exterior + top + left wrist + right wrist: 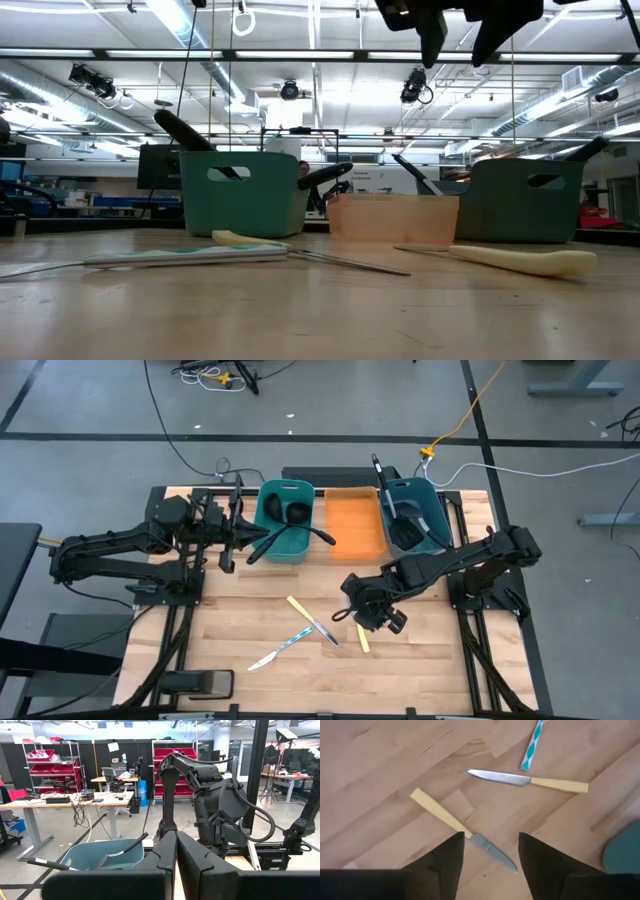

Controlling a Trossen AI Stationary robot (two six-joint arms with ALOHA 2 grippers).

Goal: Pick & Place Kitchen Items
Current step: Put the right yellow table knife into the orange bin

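Three knives point(305, 624) are seen at lower centre of the high view, on the table point(420, 660).
The right gripper point(490, 851) is poised above one, fingers spread, empty; the left gripper point(226, 556), clenched, is kept at the left bin point(285, 520).

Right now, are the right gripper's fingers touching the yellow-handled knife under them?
Apart. The right wrist view shows the right gripper open, its fingers well above the yellow-handled knife.

We count three knives on the table point(420, 660), two yellow-handled point(300, 609) point(362, 638) and one blue-handled point(297, 640), two teal bins point(270, 495) point(432, 490), and one orange tray point(355, 525).
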